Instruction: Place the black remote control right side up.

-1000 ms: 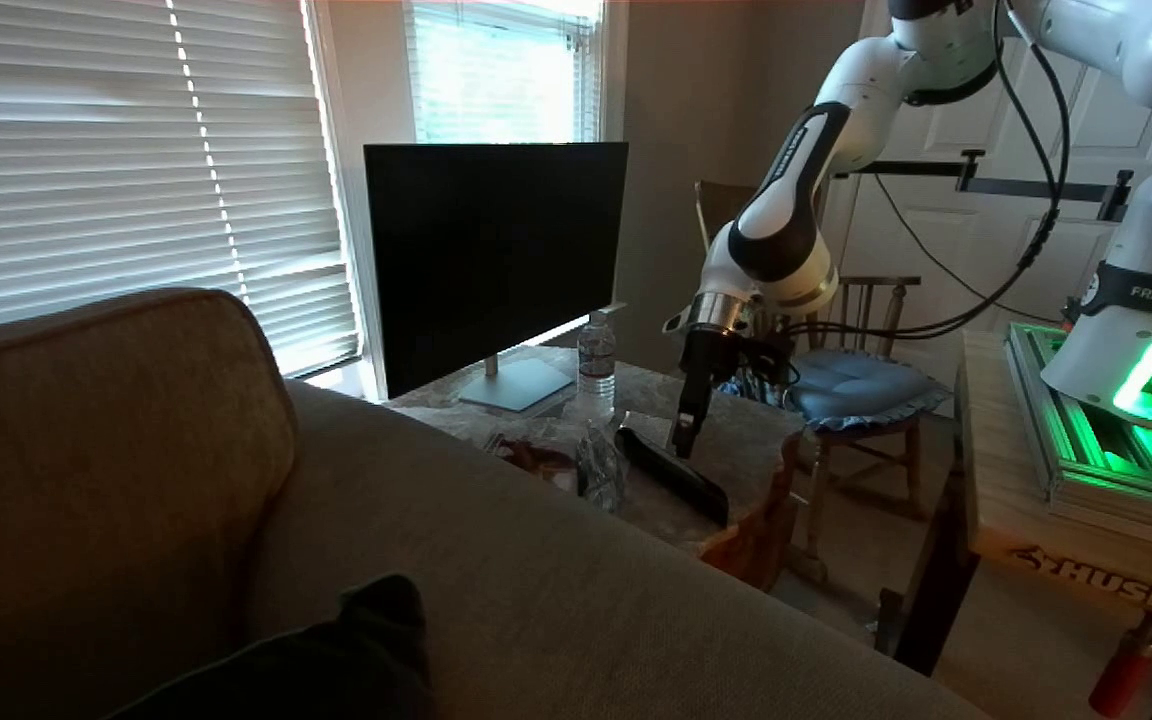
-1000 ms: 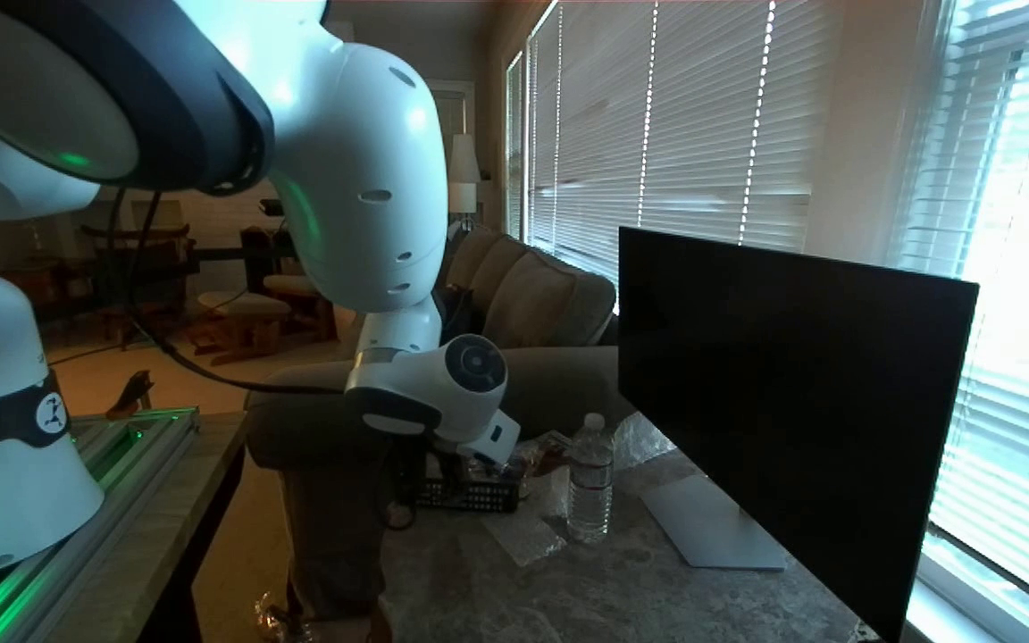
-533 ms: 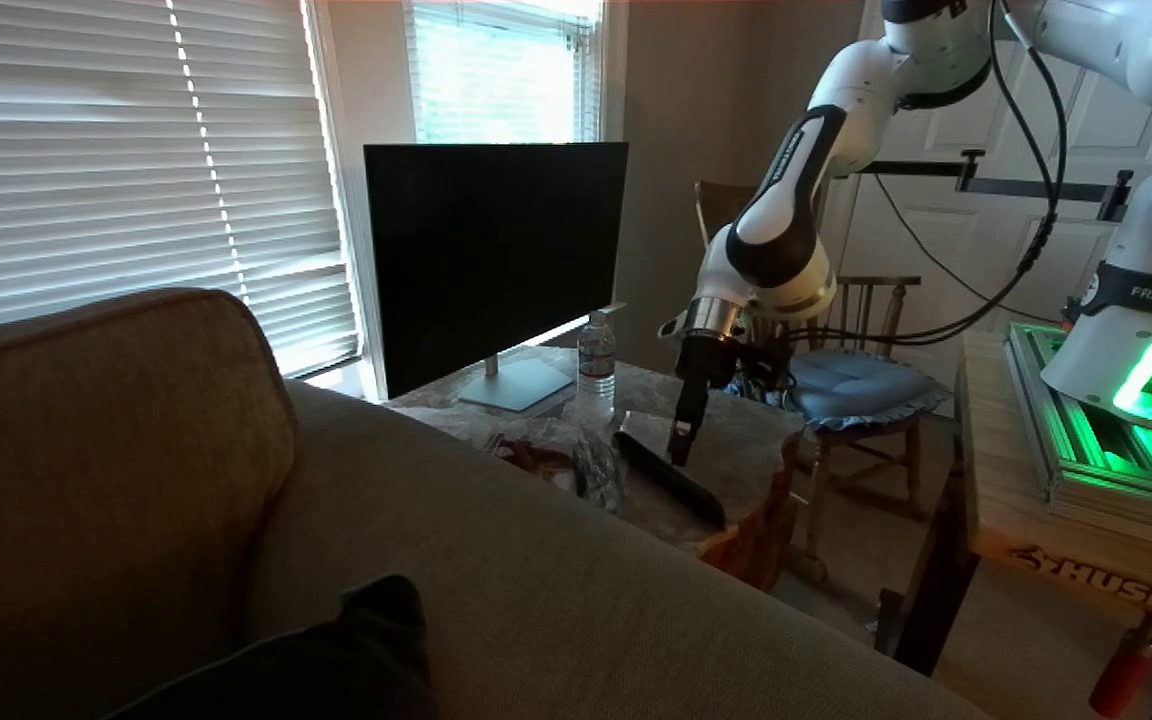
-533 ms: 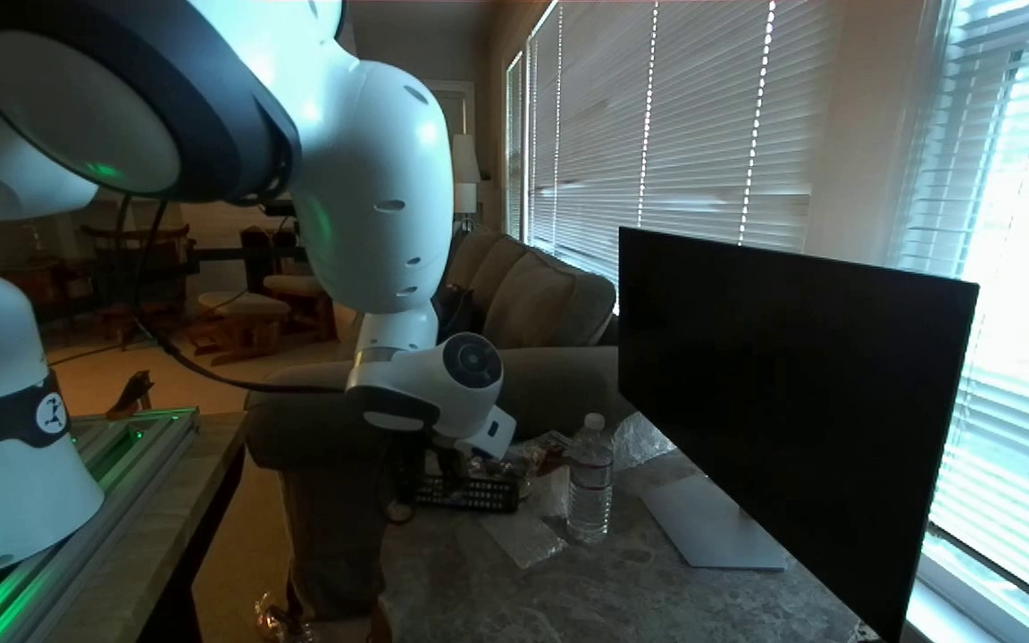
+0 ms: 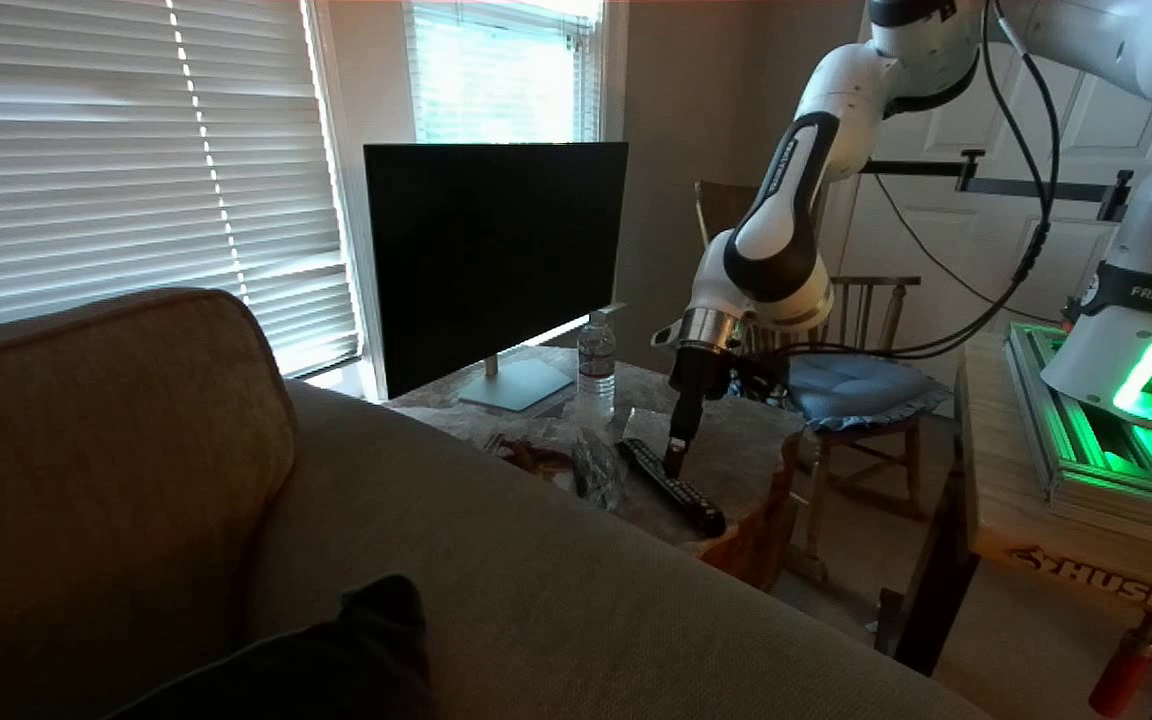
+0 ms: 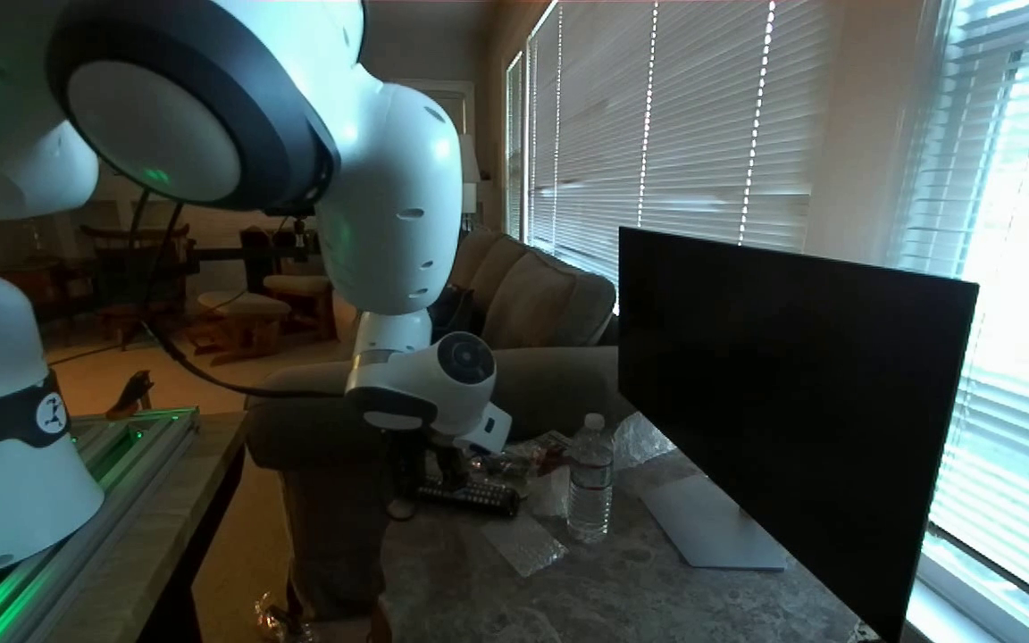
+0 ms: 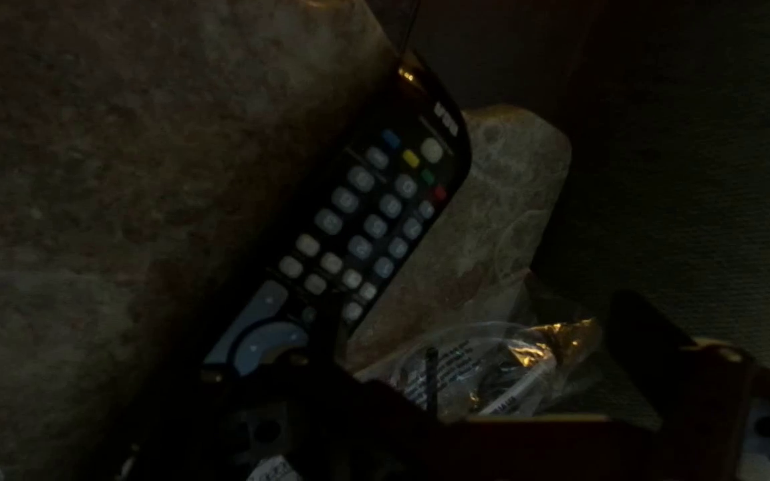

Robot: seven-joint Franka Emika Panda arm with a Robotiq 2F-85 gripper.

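on the mottled table point(image 6: 639, 594) i see the black remote control point(image 7: 375, 224) lying buttons up, my gripper point(image 7: 478, 314) spread right by it, contact unclear, with plastic wrapping point(image 7: 465, 367) alongside and a water bottle point(image 6: 590, 487) and tv point(image 6: 791, 420) farther out.

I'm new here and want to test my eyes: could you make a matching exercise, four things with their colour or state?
Things
1. big screen
2. water bottle
3. remote control
4. chair cushion

Colour or state
A. button side up
B. blue, ruffled edge
C. wide, dark and blank
D. clear, standing upright

Pairs: 1-C; 2-D; 3-A; 4-B
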